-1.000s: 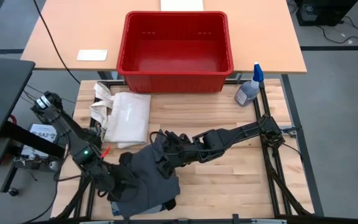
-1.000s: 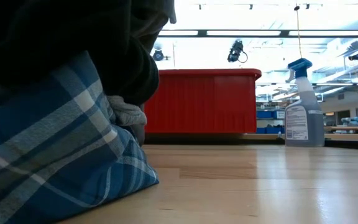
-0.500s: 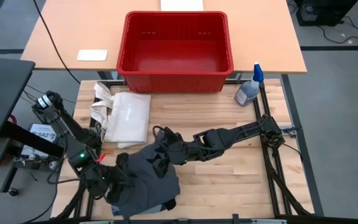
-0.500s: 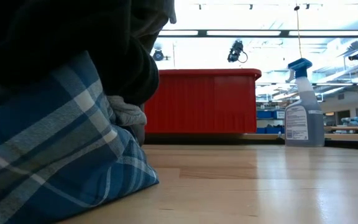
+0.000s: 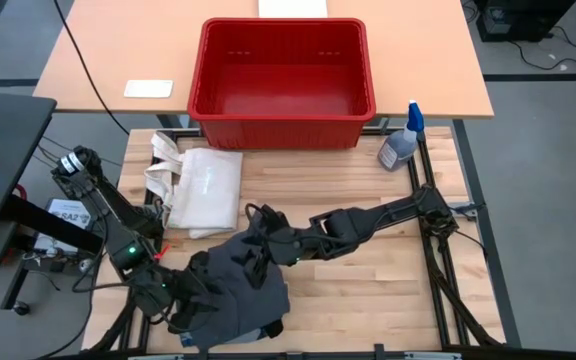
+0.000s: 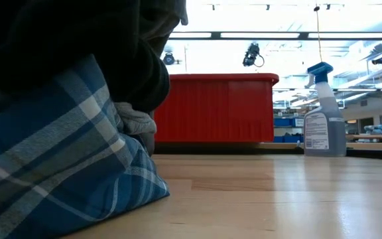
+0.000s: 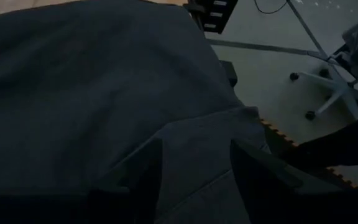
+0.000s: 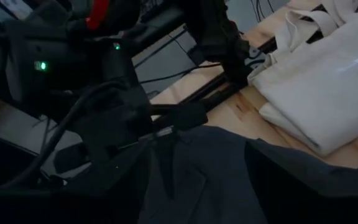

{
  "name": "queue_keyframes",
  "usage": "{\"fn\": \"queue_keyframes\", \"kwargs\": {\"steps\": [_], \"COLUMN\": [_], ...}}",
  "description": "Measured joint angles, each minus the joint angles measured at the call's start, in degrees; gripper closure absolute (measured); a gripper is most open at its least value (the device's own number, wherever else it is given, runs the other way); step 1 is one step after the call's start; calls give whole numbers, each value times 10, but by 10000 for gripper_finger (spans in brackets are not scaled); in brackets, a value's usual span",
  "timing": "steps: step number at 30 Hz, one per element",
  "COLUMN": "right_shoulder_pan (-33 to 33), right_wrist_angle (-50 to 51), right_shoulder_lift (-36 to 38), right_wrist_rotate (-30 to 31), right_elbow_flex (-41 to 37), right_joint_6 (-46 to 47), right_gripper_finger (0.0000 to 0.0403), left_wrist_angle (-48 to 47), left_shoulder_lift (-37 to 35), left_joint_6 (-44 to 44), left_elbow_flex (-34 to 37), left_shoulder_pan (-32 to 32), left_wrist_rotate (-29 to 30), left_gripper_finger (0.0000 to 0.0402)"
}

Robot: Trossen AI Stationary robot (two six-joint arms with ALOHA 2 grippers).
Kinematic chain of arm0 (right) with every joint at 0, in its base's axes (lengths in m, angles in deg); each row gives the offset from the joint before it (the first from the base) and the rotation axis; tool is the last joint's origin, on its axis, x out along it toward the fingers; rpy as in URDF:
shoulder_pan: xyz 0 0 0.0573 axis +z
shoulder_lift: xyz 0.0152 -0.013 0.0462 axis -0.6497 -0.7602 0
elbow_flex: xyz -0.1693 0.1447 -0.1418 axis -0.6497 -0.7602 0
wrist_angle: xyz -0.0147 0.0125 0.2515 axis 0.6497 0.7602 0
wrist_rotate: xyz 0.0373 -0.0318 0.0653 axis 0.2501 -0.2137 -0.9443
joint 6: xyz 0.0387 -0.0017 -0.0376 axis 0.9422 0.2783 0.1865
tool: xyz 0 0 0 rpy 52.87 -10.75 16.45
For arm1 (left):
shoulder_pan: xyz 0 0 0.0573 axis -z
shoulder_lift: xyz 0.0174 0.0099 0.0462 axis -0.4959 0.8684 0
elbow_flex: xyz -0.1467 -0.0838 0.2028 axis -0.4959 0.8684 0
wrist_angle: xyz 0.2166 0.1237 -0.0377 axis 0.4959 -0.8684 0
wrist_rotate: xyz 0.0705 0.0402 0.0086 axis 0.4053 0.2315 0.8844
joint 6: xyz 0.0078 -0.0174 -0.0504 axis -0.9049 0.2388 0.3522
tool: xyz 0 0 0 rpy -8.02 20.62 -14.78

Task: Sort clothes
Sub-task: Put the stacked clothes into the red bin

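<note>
The dark grey cloth [image 5: 243, 290] is bunched at the table's near left, lying under both open grippers. It lies over the blue-and-white plaid cloth [image 6: 65, 166], which rests on the table. A corner of the plaid cloth [image 5: 268, 328] peeks out at the near edge. My left gripper [image 5: 203, 290] is part open over the grey cloth's left side. My right gripper [image 5: 260, 248] is part open over its far side. In the low view the dark cloth [image 6: 78, 46] lies above the plaid one. My left gripper has nothing between its two parted fingers [image 7: 145, 180], coming from the table's left and slanting down. The cloth spreads away beyond the fingers. My right gripper holds nothing between its two parted fingers [image 8: 260, 177], slanting down from the table's right. The cloth lies below it on the pile.
A white tote bag [image 5: 203, 185] lies flat on the table's far left. A red bin [image 5: 281, 80] stands on the tan table behind it. A spray bottle [image 5: 400, 145] stands at the far right. Bare wood lies to the right [image 5: 368, 290].
My right gripper has tipped its fingers upward a little, still open above the grey cloth's far edge. The pile has kept its place and shape.
</note>
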Motion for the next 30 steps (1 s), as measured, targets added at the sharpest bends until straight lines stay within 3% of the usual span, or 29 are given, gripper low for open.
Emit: {"fn": "queue_keyframes", "kwargs": {"steps": [13,16,20,23,30], "right_shoulder_pan": [-2,-7,-21,-28,-30], "right_wrist_angle": [-15,-17,-24,-16,24], "right_shoulder_lift": [-38,-47,-68,-78,-77], "right_wrist_rotate": [-3,-4,-4,-5,-6], "right_elbow_flex": [-4,-4,-4,-4,-4], "right_joint_6": [-48,-68,-83,-77,-60], "right_gripper_finger": [136,136,136,136,136], "left_wrist_angle": [-87,-135,-179,-166,-59], "left_shoulder_lift": [0,0,0,0,0], "left_joint_6": [52,51,43,43,108], "left_elbow_flex": [0,0,0,14,78], "left_shoulder_pan": [10,28,57,58,71], "left_wrist_rotate": [-100,-95,-27,-6,-40], "left_gripper_finger": [209,209,210,210,209]}}
